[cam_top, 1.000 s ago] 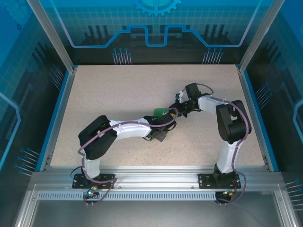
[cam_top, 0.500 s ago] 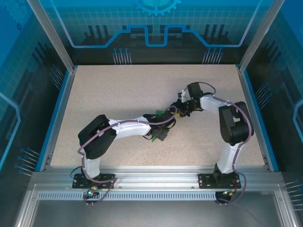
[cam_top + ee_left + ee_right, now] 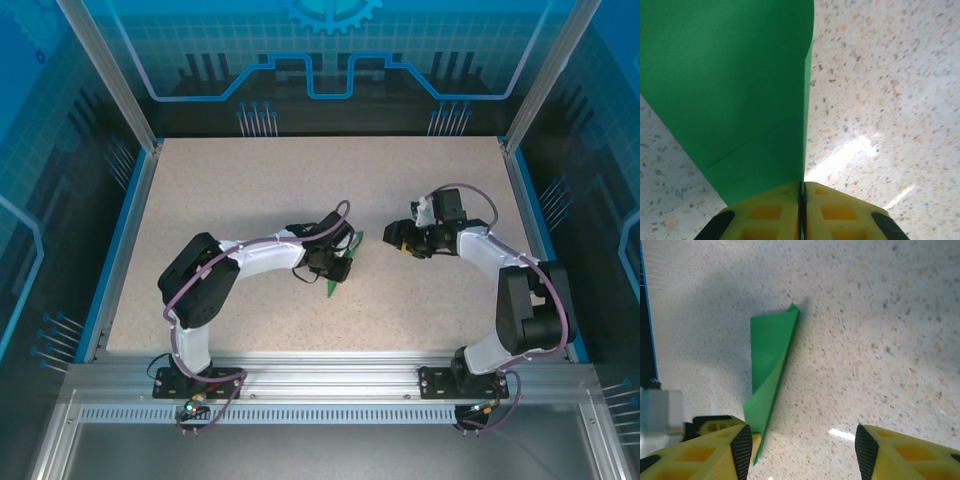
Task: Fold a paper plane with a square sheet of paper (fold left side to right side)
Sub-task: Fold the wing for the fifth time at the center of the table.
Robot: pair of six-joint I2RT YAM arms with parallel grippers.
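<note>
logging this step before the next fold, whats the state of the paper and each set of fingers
green paper, folded into a narrow pointed shape, pinched at one end
left fingers, shut on the green paper
right fingers, open, empty, apart from the green paper

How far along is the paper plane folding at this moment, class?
Done: the green paper is already a narrow, creased, pointed shape. In hand: the left tool is shut on one end of it, while the right tool stands open, apart from it. Left: probably any final creases and setting it down; the finished shape cannot be judged from here.
</note>
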